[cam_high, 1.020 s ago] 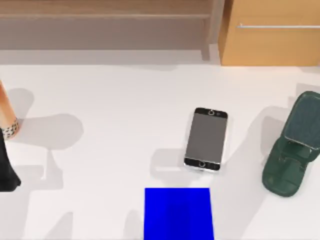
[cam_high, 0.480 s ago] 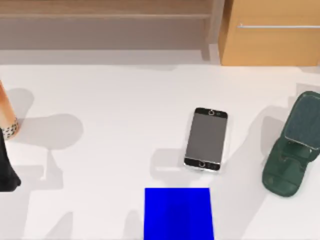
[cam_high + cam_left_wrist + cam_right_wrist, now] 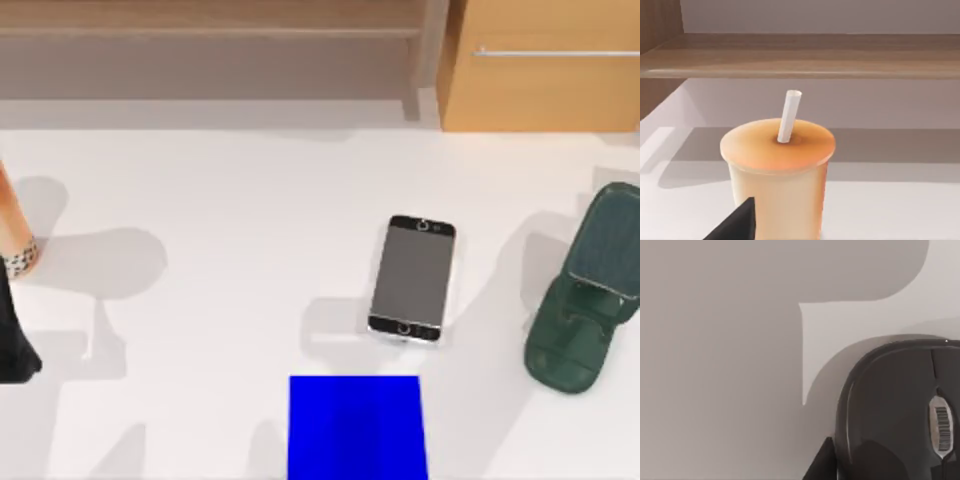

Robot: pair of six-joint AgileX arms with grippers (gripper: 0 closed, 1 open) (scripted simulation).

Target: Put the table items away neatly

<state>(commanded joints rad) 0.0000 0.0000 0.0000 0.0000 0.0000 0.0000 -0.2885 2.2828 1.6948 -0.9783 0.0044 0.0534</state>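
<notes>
The silver-edged black smartphone (image 3: 411, 280) lies flat, screen up, at the middle of the white table (image 3: 230, 200). At the far left edge stands the tan-orange cylinder (image 3: 12, 232), a lidded cup (image 3: 777, 170) with a white straw. My left gripper (image 3: 14, 340) is right beside it, with one black fingertip (image 3: 737, 225) at its side. A dark green object sits at the table's right side. In the right wrist view the black mouse (image 3: 895, 410) lies just beneath my right gripper, with one fingertip (image 3: 822, 465) at its edge.
A blue square mat (image 3: 357, 428) lies at the front edge, just in front of the smartphone. A wooden shelf (image 3: 210, 60) runs along the back, and a wooden cabinet (image 3: 540, 70) with a bar handle stands at the back right.
</notes>
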